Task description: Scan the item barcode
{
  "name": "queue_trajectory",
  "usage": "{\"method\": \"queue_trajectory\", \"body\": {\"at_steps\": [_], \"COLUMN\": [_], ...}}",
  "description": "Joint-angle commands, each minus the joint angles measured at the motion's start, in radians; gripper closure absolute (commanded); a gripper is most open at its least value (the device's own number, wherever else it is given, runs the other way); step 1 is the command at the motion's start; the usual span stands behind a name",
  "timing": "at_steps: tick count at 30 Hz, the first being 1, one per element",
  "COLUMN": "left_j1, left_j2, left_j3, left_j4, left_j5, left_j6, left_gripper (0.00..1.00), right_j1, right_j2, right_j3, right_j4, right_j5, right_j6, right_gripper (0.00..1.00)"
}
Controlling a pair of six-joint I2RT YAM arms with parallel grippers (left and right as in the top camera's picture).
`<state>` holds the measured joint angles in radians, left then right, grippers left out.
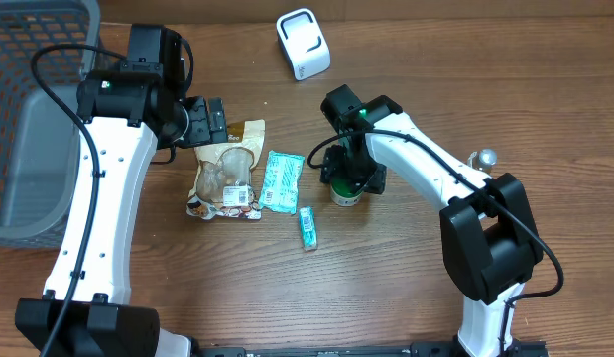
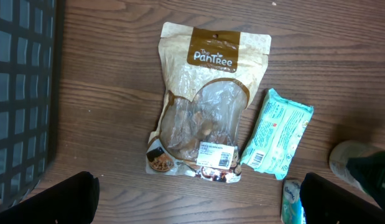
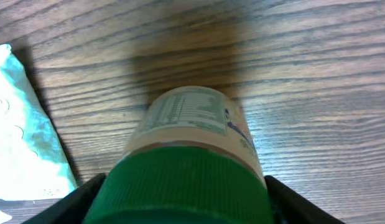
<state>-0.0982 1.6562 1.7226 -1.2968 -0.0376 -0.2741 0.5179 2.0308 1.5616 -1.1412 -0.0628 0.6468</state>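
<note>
A jar with a green ribbed cap (image 3: 180, 180) and a pale label (image 3: 189, 112) stands on the wooden table, also visible in the overhead view as the jar (image 1: 346, 190). My right gripper (image 1: 349, 178) comes down over it, and its black fingers (image 3: 86, 190) close in on both sides of the cap. My left gripper (image 2: 198, 202) is open and empty, hovering over a tan snack pouch (image 2: 208, 106). A white scanner (image 1: 303, 43) sits at the back of the table.
A teal wipes pack (image 1: 283, 180) lies between pouch and jar, with a small tissue pack (image 1: 307, 227) in front of it. A grey mesh basket (image 1: 29, 59) stands at the left edge. A silver knob (image 1: 484, 157) sits at the right.
</note>
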Motion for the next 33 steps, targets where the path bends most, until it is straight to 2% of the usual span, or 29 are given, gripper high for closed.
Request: {"method": "queue_trajectory", "body": {"at_steps": [1,5,11,15,23,33], "left_j1": [-0.001,-0.001,-0.001,-0.001,-0.001,-0.001], "left_j2": [0.008,0.008,0.008,0.008,0.008,0.008], "left_j3": [-0.002,-0.002,-0.002,-0.002,-0.002,-0.002], "left_j4": [0.0,0.0,0.0,0.0,0.0,0.0], "left_j5": [0.005,0.005,0.005,0.005,0.005,0.005], "left_j6": [0.008,0.008,0.008,0.008,0.008,0.008], "left_gripper": [0.0,0.0,0.0,0.0,0.0,0.0], "right_j1": [0.005,0.005,0.005,0.005,0.02,0.02], "right_j2": [0.006,0.006,0.008,0.02,0.057,0.056], "right_j3": [-0.004,-0.004,-0.004,-0.005,-0.005,-0.004], "right_j4": [0.003,-0.002,-0.002,-0.009,-0.002,-0.01], "right_j5": [0.009,0.01,0.034,0.069,0.069,0.038], "right_j6": [0.01,-0.032,-0.021,0.031,0.034,0.038], "right_gripper": [0.29,0.29,0.07,0.06,0.08,0.3]}}
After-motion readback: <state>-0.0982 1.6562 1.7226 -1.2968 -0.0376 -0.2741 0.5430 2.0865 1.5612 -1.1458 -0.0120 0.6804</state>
